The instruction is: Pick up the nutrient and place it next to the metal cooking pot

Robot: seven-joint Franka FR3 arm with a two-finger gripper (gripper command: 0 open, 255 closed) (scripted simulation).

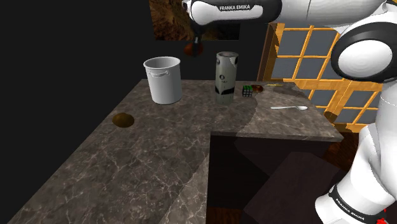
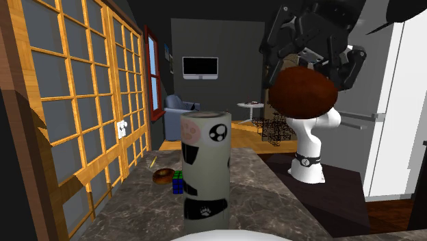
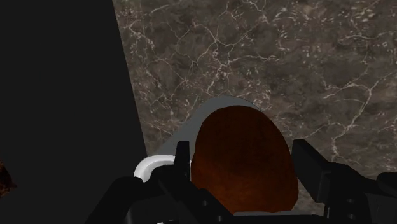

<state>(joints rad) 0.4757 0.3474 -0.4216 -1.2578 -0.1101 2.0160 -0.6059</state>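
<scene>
The nutrient point(image 2: 303, 92) is a rounded red-brown lump, and my gripper point(image 2: 309, 65) is shut on it, holding it in the air above the marble counter point(image 1: 159, 146). In the wrist view it point(image 3: 245, 162) sits clasped between the two black fingers point(image 3: 182, 160), with a pale grey pot point(image 3: 213, 109) partly hidden beneath it. In the shoulder view the gripper point(image 1: 194, 43) hangs with the lump point(image 1: 190, 48) above and just right of the light grey pot point(image 1: 164, 79), which stands at the counter's far end.
A tall grey canister point(image 1: 226, 76) stands right of the pot. Beside it lie a puzzle cube point(image 1: 247, 90) and a small brown ring point(image 2: 163, 175). A spoon point(image 1: 289, 108) lies near the right edge, a rounded brown lump point(image 1: 123, 119) near the left edge.
</scene>
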